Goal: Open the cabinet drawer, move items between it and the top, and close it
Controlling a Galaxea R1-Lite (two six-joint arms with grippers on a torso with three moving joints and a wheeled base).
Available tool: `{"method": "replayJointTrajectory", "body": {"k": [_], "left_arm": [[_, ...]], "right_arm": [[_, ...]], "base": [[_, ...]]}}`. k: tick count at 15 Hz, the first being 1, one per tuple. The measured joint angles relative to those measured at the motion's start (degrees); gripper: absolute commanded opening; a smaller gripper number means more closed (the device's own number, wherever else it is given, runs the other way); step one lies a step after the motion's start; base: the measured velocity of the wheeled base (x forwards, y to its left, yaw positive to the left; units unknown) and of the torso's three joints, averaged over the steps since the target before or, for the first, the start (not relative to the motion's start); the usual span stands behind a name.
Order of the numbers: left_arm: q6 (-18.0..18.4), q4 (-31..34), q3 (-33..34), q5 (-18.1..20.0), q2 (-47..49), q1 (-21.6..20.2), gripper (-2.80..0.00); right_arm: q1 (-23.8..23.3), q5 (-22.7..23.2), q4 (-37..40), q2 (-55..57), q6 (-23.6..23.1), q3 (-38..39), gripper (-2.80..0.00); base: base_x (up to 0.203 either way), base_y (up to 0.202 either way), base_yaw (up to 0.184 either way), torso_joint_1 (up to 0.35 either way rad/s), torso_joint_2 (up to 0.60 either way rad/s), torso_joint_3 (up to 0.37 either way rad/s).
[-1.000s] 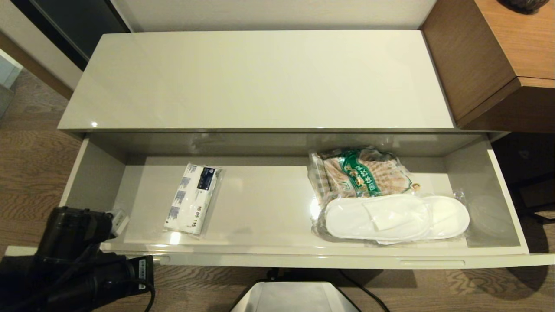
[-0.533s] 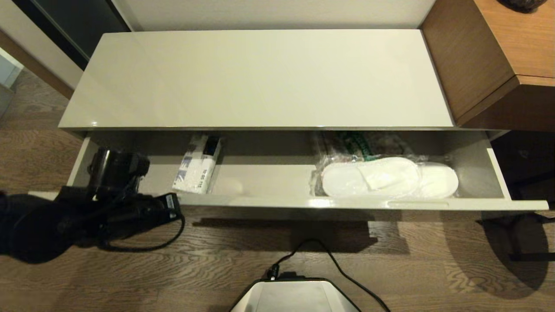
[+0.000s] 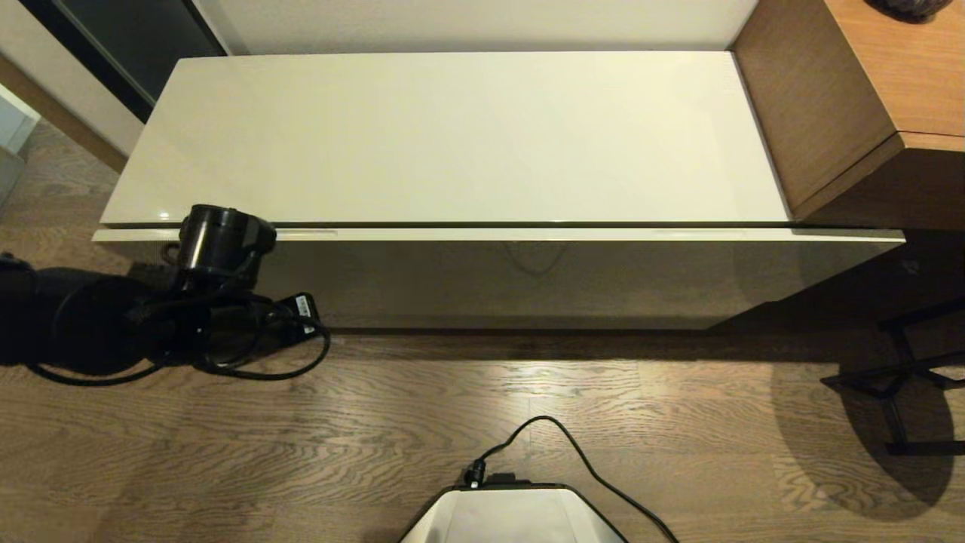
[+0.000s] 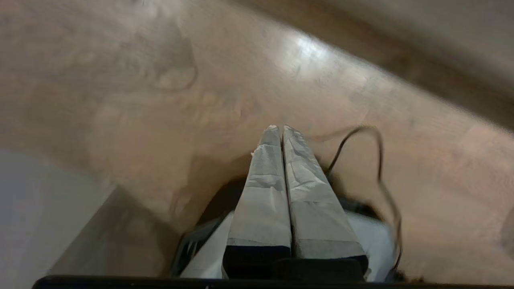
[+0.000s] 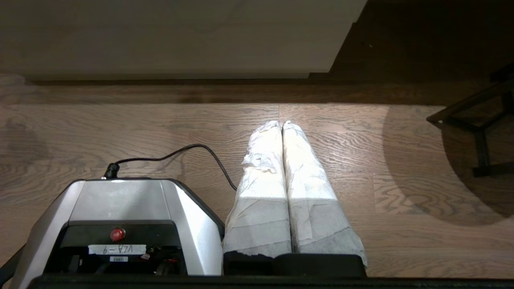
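A: Grippers first, nearest: what are the two doing?
B: Right gripper [image 5: 283, 125] is hanging clenched, empty, over floor; left gripper [image 4: 278, 129], also clenched and empty, is hovering beside the drawer [image 3: 497, 234].
A: Progress?
B: One drawer is sitting flush in one cabinet [image 3: 482, 283], seemingly finishing. Beyond, the top [image 3: 452, 136] is showing zero items.

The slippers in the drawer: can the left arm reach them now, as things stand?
Probably not. The drawer is pushed shut under the cabinet's top, so nothing inside shows. The left gripper, closed and empty, is by the drawer's left end.
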State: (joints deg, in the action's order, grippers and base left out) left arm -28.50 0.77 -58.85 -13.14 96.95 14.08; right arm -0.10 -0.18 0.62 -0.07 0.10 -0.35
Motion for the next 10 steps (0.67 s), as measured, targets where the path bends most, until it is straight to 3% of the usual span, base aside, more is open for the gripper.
{"method": "replayJointTrajectory", "body": {"k": [4, 10], "left_arm": [[0.67, 2.21, 8.86, -0.06, -6.93, 0.78, -2.80], [3.83, 19.04, 10.14, 0.55, -28.46, 1.06, -2.80]], "right_arm": [[0.00, 0.02, -0.01, 0.00, 0.00, 0.00, -2.80], [0.00, 0.00, -0.02, 0.00, 0.00, 0.00, -2.80]], "base": [[0.000, 0.000, 0.000, 0.000, 0.00, 0.000], [0.000, 0.000, 0.000, 0.000, 0.00, 0.000]]}}
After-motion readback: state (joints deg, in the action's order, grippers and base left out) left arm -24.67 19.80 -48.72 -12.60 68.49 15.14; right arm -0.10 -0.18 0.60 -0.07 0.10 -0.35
